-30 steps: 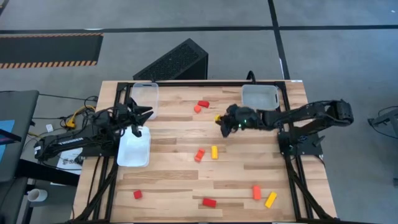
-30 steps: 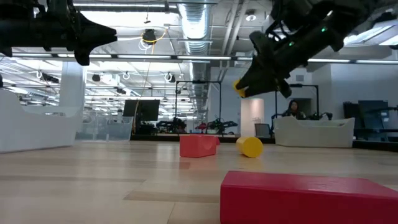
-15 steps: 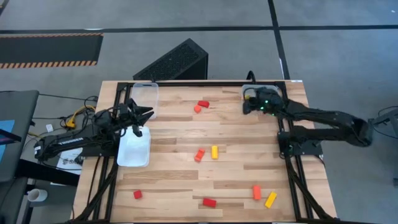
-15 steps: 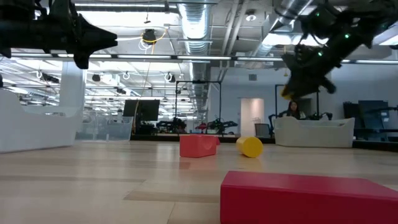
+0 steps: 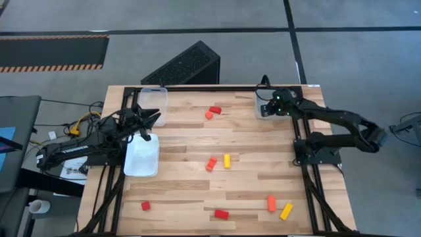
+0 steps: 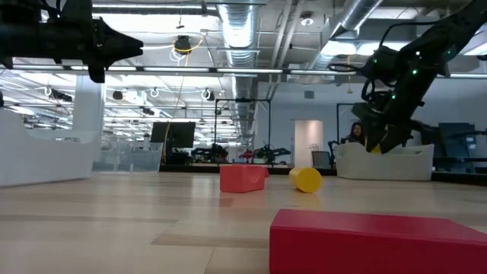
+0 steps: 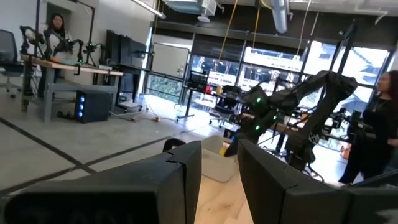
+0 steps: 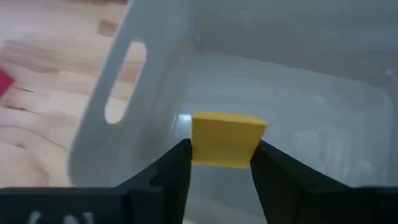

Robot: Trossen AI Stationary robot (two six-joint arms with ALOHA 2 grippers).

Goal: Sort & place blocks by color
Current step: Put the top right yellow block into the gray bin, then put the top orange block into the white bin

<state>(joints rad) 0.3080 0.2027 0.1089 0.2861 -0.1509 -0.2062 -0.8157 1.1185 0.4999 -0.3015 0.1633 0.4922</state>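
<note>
Our right gripper (image 8: 219,163) is opening to release a yellow block (image 8: 227,138) and hangs just over the open mouth of a clear tray (image 5: 264,109) at the far right corner of the worktop (image 5: 184,191) — the block sits between the 2 fingers, above the tray floor and not yet set down. We judge this to be the release step for that block.

Our left gripper (image 5: 146,120) waits near the left edge above 2 more clear trays (image 5: 141,164), its fingers slightly apart and holding nothing.

Very little looks sorted so far: we can see no block lying in any tray. Out on the worktop 8 blocks remain — red and orange ones (image 5: 212,112) near the far middle, an orange and yellow pair (image 5: 219,162) at the centre, and 4 more (image 5: 221,214) along the near edge.
</note>
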